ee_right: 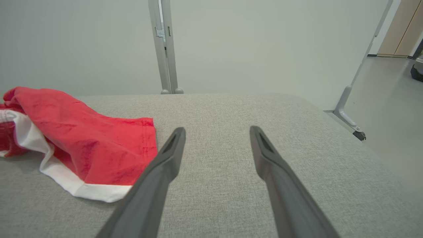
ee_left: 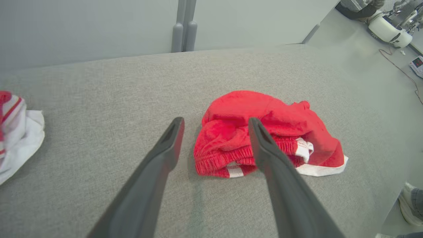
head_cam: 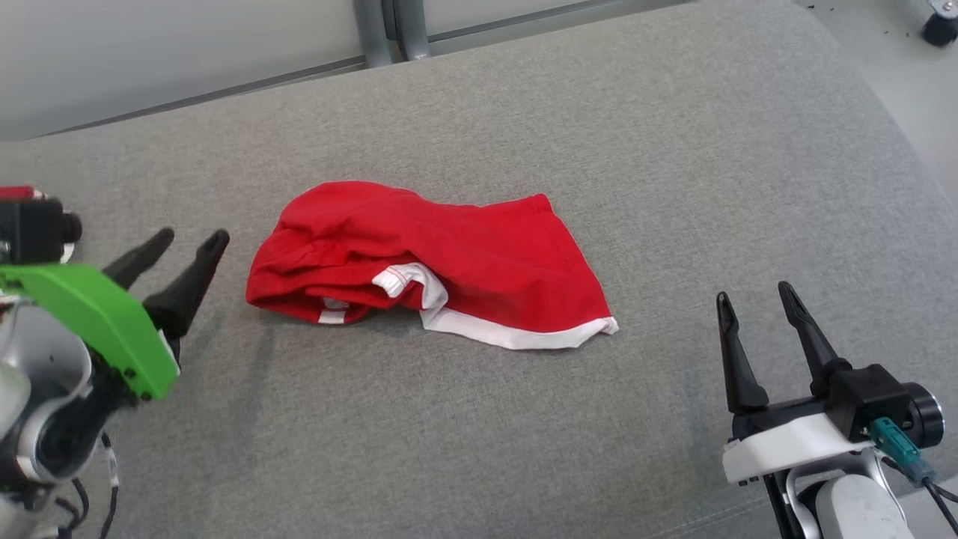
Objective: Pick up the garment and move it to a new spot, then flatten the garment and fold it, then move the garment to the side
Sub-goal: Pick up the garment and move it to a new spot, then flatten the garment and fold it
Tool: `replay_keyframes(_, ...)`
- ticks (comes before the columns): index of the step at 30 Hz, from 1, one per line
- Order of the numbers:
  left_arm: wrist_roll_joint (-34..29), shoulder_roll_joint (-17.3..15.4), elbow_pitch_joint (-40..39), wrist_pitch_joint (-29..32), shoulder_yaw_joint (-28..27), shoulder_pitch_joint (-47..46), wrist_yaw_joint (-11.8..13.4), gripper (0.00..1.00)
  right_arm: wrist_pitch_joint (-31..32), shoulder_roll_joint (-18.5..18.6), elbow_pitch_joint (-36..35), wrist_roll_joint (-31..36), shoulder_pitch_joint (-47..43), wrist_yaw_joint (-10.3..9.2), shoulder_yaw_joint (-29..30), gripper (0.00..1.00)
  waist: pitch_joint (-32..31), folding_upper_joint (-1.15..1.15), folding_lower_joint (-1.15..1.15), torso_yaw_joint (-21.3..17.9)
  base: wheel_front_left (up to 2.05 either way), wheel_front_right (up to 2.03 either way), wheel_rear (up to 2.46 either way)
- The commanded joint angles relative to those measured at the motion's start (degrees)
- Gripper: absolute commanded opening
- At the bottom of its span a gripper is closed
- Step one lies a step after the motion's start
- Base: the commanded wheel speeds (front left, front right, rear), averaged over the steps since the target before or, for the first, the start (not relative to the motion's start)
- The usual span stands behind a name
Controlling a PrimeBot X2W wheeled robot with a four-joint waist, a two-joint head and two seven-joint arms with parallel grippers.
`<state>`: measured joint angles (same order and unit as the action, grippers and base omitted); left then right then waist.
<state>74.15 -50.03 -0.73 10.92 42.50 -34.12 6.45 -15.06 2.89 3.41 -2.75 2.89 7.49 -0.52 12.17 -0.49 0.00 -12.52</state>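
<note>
Red, soft shorts with white hem trim, crumpled near the middle of the grey cloth-covered padded table. Probably light and limp, sagging once lifted; best pinched at the ribbed waistband just beside the left tool, fingers apart. Likewise spread and empty, the right tool, toward the right edge. Second leg tucked under, shape unclear; white-and-red striped cloth cut off in the left wrist view.

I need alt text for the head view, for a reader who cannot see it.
A crumpled red garment with white trim lies in the middle of a grey padded surface. The robot's left hand, lower left, and right hand, lower right, are both open, one on each side of the garment, not touching it.
</note>
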Motion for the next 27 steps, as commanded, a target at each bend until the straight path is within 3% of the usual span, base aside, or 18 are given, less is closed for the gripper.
replay_keyframes(1, -0.09, -0.60, -0.20, -0.51, -0.23, 1.31, 0.42, 1.00, -0.20, 0.00, -0.19, 0.33, -0.30, 0.00, -0.08, 1.00, -1.01, 0.49, 0.00, 1.45, 0.00, 0.00, 0.00)
replay_keyframes(5, 0.29, -0.40, -5.21, -7.19, -0.23, 10.00, 4.33, 1.00, -0.20, 0.07, -0.50, 1.64, -1.43, 0.00, 0.78, 1.00, -1.56, 0.49, 0.00, 3.70, 0.00, 0.00, 0.00)
replay_keyframes(9, -0.66, 5.13, -5.85, -12.02, 1.66, 14.01, 6.02, 1.00, -0.20, 0.08, -0.47, 3.00, -1.55, -0.01, 0.82, 1.00, -1.67, 0.49, 0.00, 5.48, 0.00, 0.00, 0.00)
replay_keyframes(18, -1.15, 19.89, 3.74, -12.87, 5.44, 7.86, 3.52, 1.00, -0.20, 0.07, -0.77, 5.69, -0.42, -0.01, -0.39, 1.00, -0.23, 0.49, 0.00, 6.48, 0.00, 0.00, 0.00)
replay_keyframes(22, 1.59, 23.68, 7.08, -11.14, 5.38, 5.01, 1.36, 1.00, -0.20, 0.08, -1.01, 5.81, -0.49, -0.01, -0.54, 1.00, 0.56, 0.49, 0.00, 5.56, 0.00, 0.00, 0.00)
replay_keyframes(27, 2.82, 25.76, 9.90, -10.24, 5.48, 3.59, -0.54, 1.00, -0.20, 0.07, -0.89, 4.89, -1.26, -0.01, -0.58, 1.00, 1.01, 0.49, 0.00, 4.30, 0.00, 0.00, 0.00)
